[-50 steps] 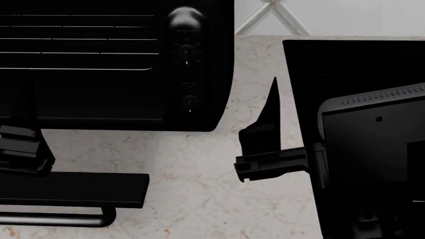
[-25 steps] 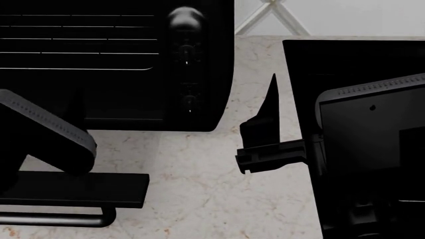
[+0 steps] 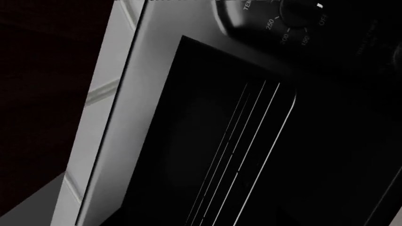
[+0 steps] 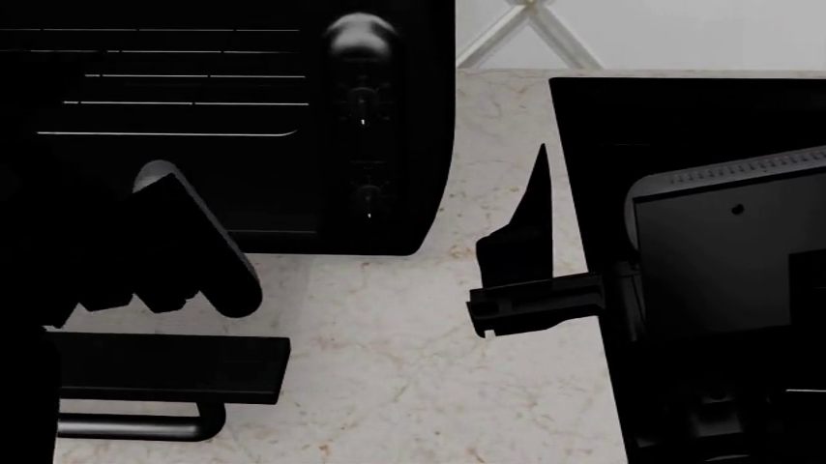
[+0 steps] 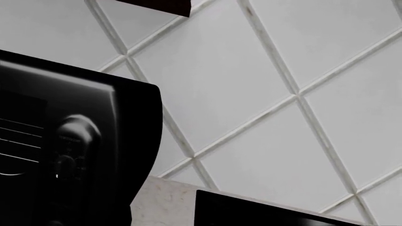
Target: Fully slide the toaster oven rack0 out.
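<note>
The glossy black toaster oven (image 4: pixel 387 116) stands at the back left, with its knob column (image 4: pixel 362 39) at its right. Its flap door (image 4: pixel 181 367) lies open, with the bar handle (image 4: pixel 142 425) at the front. The rack0 (image 4: pixel 181 104) of thin pale wires sits inside the cavity. My left arm (image 4: pixel 193 256) reaches over the door towards the cavity; its gripper is lost in the dark. The left wrist view shows the rack0 wires (image 3: pixel 251 141) close ahead, but no fingers. My right gripper (image 4: pixel 532 193) hangs over the counter, right of the oven, away from it; its jaws overlap edge-on.
A flat black cooktop (image 4: pixel 671 116) lies at the right under my right arm, and also shows in the right wrist view (image 5: pixel 251 212). The pale marble counter (image 4: pixel 387 367) runs between the oven and the cooktop. A white tiled wall (image 5: pixel 283 70) stands behind.
My left arm has risen from beside the door and moved in towards the oven's cavity, now covering the rack's left part. The rack has not moved. My right gripper shifted slightly.
</note>
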